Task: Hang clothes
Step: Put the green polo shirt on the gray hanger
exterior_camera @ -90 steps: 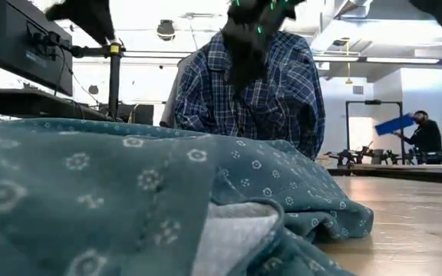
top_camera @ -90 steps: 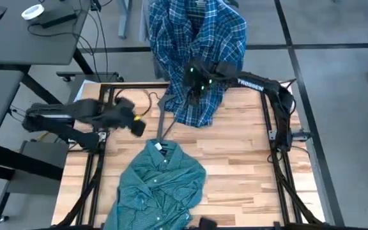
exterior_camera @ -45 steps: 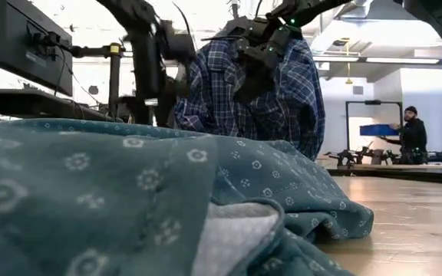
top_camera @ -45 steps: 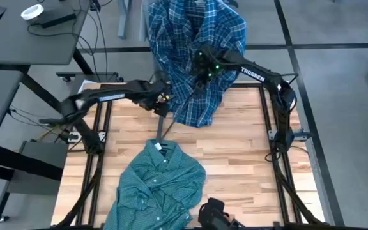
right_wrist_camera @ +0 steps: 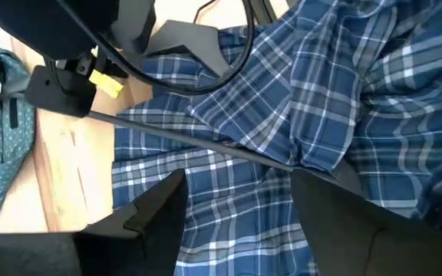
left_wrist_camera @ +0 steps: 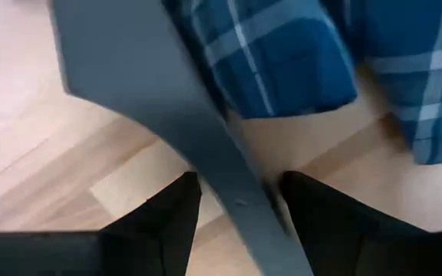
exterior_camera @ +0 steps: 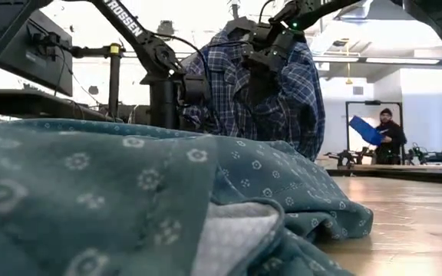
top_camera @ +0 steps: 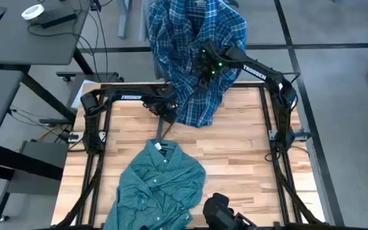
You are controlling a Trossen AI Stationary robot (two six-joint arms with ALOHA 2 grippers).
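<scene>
Wooden table (top_camera: 235, 166) is draped at its far edge by the plaid shirt (top_camera: 197, 38). Left gripper (left_wrist_camera: 232, 203) is spread around a grey strip (left_wrist_camera: 167, 115); right gripper (right_wrist_camera: 236, 192) is parted over plaid.

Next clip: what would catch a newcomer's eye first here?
The blue-white plaid shirt hangs draped over the table's far edge, with both arms gathered at it. The right tool is up against its cloth; the left tool sits astride a grey strip beside its hem. The green shirt lies crumpled at the near edge.
</scene>
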